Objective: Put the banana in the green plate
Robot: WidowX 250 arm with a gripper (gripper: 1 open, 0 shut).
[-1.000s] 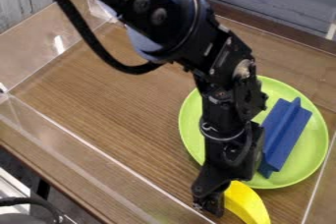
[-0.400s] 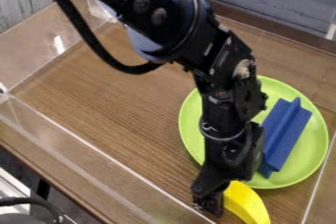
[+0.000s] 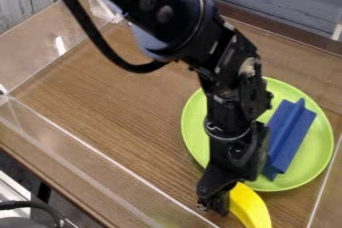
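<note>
The small yellow banana (image 3: 249, 210) lies on the wooden table at the bottom edge of the camera view, just outside the near rim of the lime-green plate (image 3: 203, 127). My gripper (image 3: 222, 200) points straight down right at the banana's left end, low over the table. Its black fingers blend together against the banana, and the jaws appear spread with the banana's end between or beside them. Whether they touch it I cannot tell. The arm crosses over the plate's left half and hides it.
A blue ridged block (image 3: 289, 140) lies on the plate's right side. Clear plastic walls (image 3: 54, 122) fence the wooden table on the left and front. The black arm (image 3: 160, 17) reaches in from the top left.
</note>
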